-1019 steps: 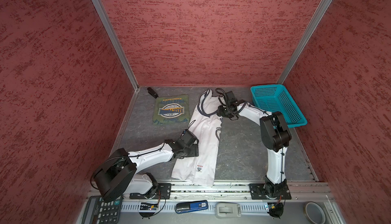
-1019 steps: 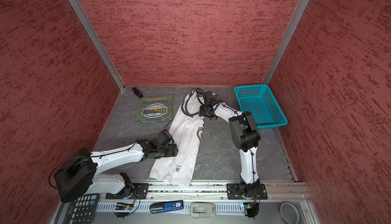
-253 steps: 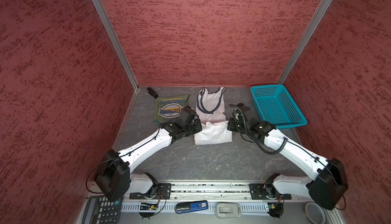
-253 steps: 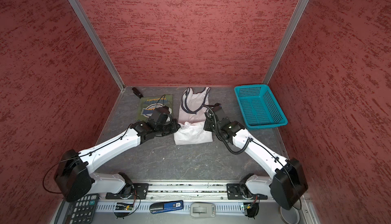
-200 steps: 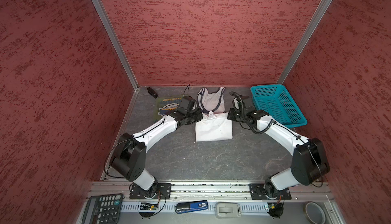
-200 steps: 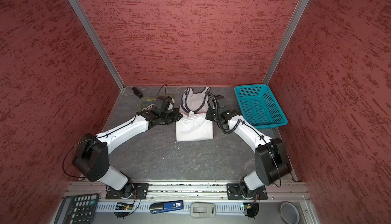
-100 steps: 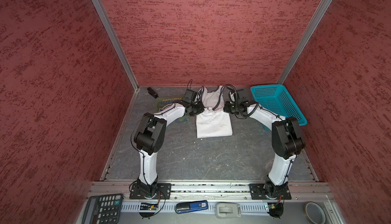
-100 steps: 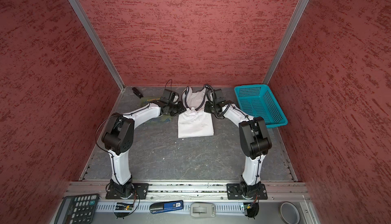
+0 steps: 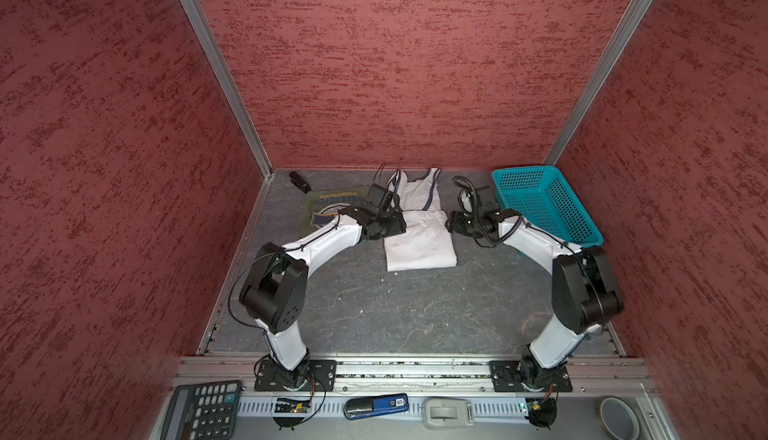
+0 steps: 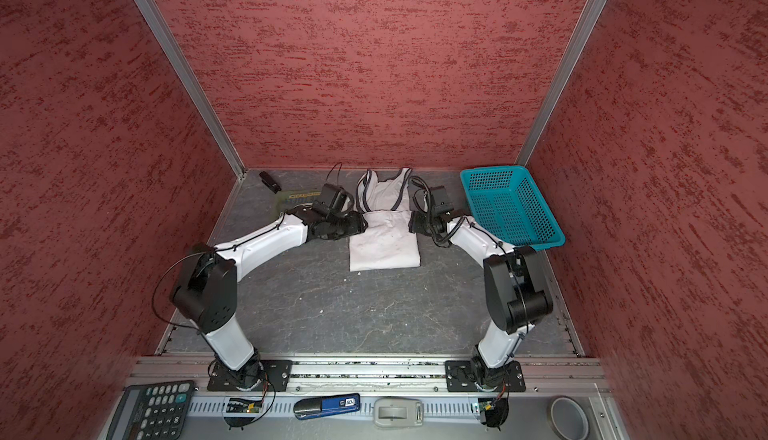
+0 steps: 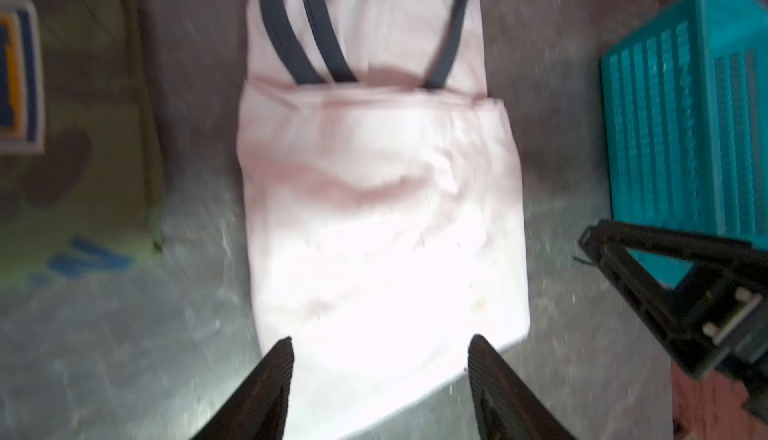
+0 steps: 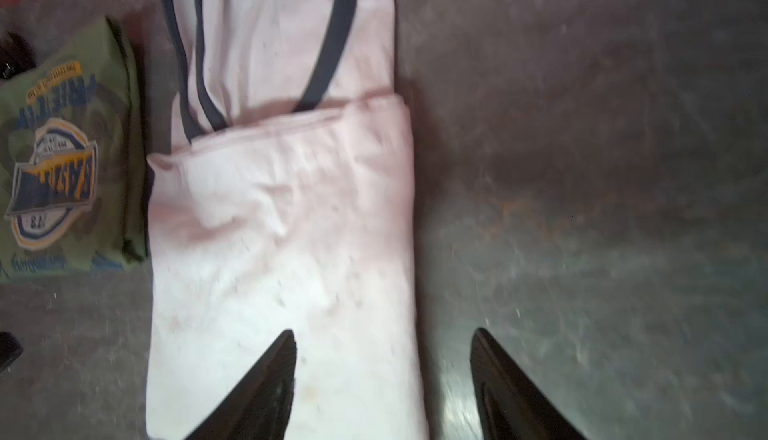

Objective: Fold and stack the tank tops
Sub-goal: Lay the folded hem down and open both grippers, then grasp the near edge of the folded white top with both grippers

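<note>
The white tank top (image 9: 419,242) lay at the far middle of the grey table (image 9: 395,305). Its lower part was folded up over the body, so a doubled rectangle faced the near side and the dark-trimmed straps pointed at the far wall. The green tank top (image 9: 328,207) lay folded just to its left, badge print up, partly hidden under the left arm in both top views; whether the two shirts touched could not be told. The left claw (image 11: 380,342) was at the left edge of the white fold, its fingers spread with nothing between them. The right claw (image 12: 382,336) was at the right edge, also spread and empty. A turquoise basket (image 9: 523,169) stood in the far right corner.
</note>
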Controlling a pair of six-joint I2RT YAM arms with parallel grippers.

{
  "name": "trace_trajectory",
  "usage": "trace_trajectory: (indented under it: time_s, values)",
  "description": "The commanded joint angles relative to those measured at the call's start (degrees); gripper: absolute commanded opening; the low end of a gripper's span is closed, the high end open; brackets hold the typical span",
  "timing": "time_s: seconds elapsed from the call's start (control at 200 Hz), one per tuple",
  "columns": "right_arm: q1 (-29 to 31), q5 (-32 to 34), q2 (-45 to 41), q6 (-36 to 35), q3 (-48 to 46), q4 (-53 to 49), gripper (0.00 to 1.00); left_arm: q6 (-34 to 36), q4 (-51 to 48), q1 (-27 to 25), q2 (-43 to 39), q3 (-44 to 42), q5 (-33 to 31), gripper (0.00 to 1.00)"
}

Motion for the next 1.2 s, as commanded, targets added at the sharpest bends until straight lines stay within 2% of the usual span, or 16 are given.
trace_trajectory:
  time_s: [0.0,0.14,0.25,0.416,0.556,0.686,0.826,1.052,1.192]
  values:
    - [0.27,-2.18,-8.11,2.40,-10.07,0.78,0.67,-3.32,0.16,-2.69,-6.57,-10.04,-2.09,0.68]
    - [0.01,-8.30,-14.71,6.05,-20.04,5.56,0.66,-8.58,8.96,-2.57,-14.70,-23.11,2.59,0.67]
    - [-0.53,-10.04,-14.41,8.05,-22.99,10.50,0.65,-10.78,16.05,-1.88,-15.57,-28.25,3.55,0.67]
    - [-2.21,-12.15,-9.67,9.74,-22.95,16.87,0.65,-13.05,26.49,0.15,-10.20,-30.19,7.94,0.65]
    - [-2.66,-11.35,-4.02,9.80,-21.46,18.68,0.64,-12.97,27.25,0.20,-6.02,-28.41,7.89,0.63]
    - [-2.44,-11.89,-0.91,9.58,-20.93,19.71,0.58,-13.10,27.30,0.26,-3.06,-27.58,7.93,0.59]
    - [-1.69,-13.92,0.91,9.54,-21.38,20.89,0.45,-13.31,28.02,0.25,-1.19,-27.46,7.90,0.48]
    - [-0.15,-14.63,1.24,10.59,-22.33,22.41,0.31,-12.61,28.57,-0.19,0.92,-25.94,8.57,0.30]
    - [0.30,-14.28,-1.14,10.82,-22.69,21.30,0.15,-12.46,28.08,-1.23,0.23,-25.68,8.68,0.15]
